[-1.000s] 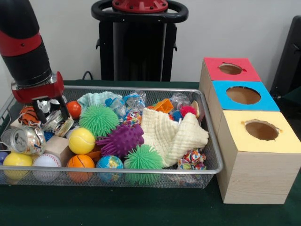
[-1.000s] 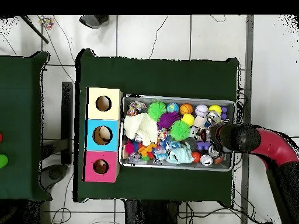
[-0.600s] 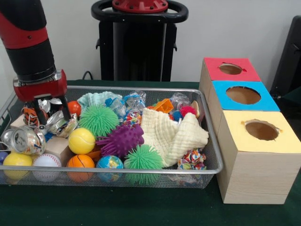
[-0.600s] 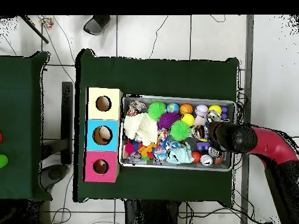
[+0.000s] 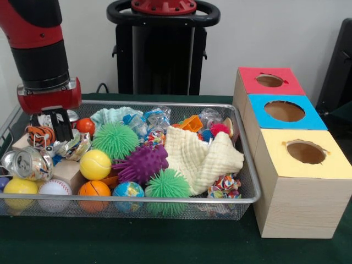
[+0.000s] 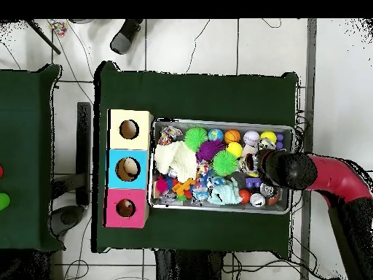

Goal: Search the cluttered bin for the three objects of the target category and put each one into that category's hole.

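My gripper (image 5: 50, 125) hangs over the left end of the wire mesh bin (image 5: 165, 103), just above a tiger-striped ball (image 5: 39, 136) and a crumpled foil wrapper (image 5: 74, 146). Something silvery shows at its tips; I cannot see whether it is held. A crushed can (image 5: 27, 163), a yellow ball (image 5: 95, 164), green (image 5: 115, 140) and purple (image 5: 142, 163) spiky balls and a cream cloth (image 5: 203, 157) fill the bin. In the overhead view the arm (image 6: 291, 170) covers the gripper at the bin's right end.
Three wooden boxes with round holes stand in a row to the right of the bin: red top (image 5: 250, 77), blue top (image 5: 258, 104), yellow top (image 5: 275, 159). In the overhead view the row stands to the left of the bin, starting with the yellow box (image 6: 116, 120).
The gripper has risen out of the clutter and shifted slightly right. The foil wrapper and the balls beneath it stay in the bin.
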You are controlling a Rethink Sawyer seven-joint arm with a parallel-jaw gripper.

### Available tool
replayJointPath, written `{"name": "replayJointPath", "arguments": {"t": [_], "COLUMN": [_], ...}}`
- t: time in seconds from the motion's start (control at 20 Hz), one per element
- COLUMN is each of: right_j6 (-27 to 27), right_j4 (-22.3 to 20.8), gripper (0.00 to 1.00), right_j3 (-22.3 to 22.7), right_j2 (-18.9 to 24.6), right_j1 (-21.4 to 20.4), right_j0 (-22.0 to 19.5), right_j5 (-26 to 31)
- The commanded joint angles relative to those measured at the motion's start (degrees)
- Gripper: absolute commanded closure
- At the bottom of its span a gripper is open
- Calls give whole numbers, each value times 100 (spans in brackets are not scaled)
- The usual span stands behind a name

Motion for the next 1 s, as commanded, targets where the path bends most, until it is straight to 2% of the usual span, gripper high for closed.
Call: {"name": "replayJointPath", "arguments": {"t": [0.05,0.45,0.5,0.7,0.8,1.0], "right_j6": [608,505,435,457,540,435], "right_j4": [82,171,155,160,314,457], "gripper": [100,100,0,0,0,0], "right_j3": [510,501,487,555,576,706], "right_j2": [-307,-332,-325,-336,-291,-198], "right_j1": [-62,-108,-109,-130,-149,-391], "right_j0": [79,97,105,102,90,26], "right_j5": [-389,-413,-440,-449,-381,-254]}}
